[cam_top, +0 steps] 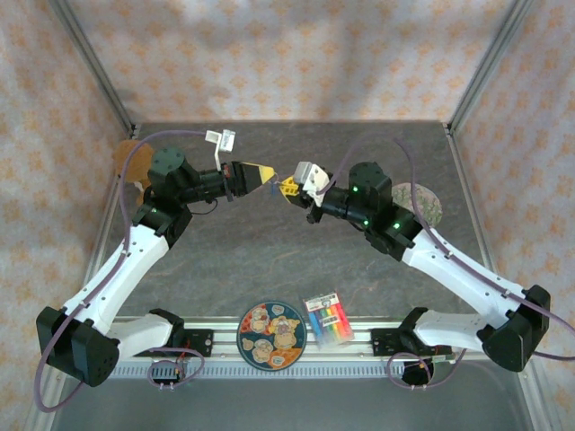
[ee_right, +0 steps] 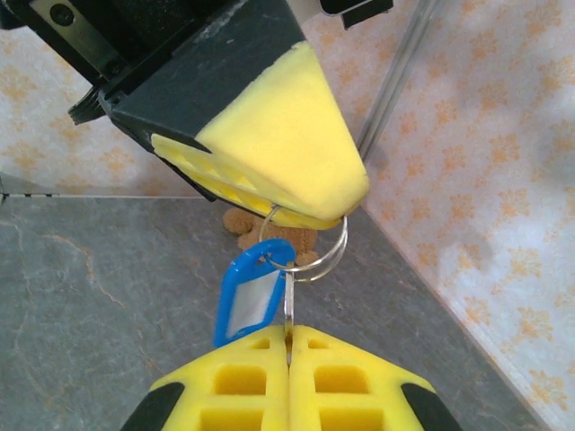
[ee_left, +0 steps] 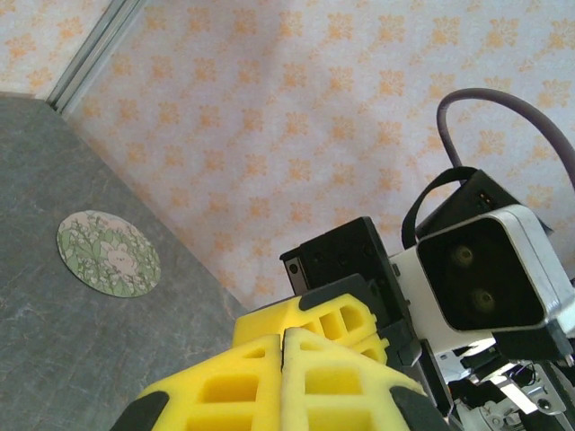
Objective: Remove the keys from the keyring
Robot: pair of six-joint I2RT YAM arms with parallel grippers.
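well, two arms meet in mid-air

above the worktop (cam_top: 269, 260) the left end effector (ee_right: 341, 211) is clamped on the ring (ee_right: 340, 250). just below, the right end effector (ee_right: 289, 346) is pinched shut on the key (ee_right: 287, 310), whose shaft points straight at the ring. a blue tag (ee_right: 247, 301) hangs alongside. i'd say the right arm draws away.

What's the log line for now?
left end effector: shut on keyring | right end effector: shut on key | blue tag: hanging
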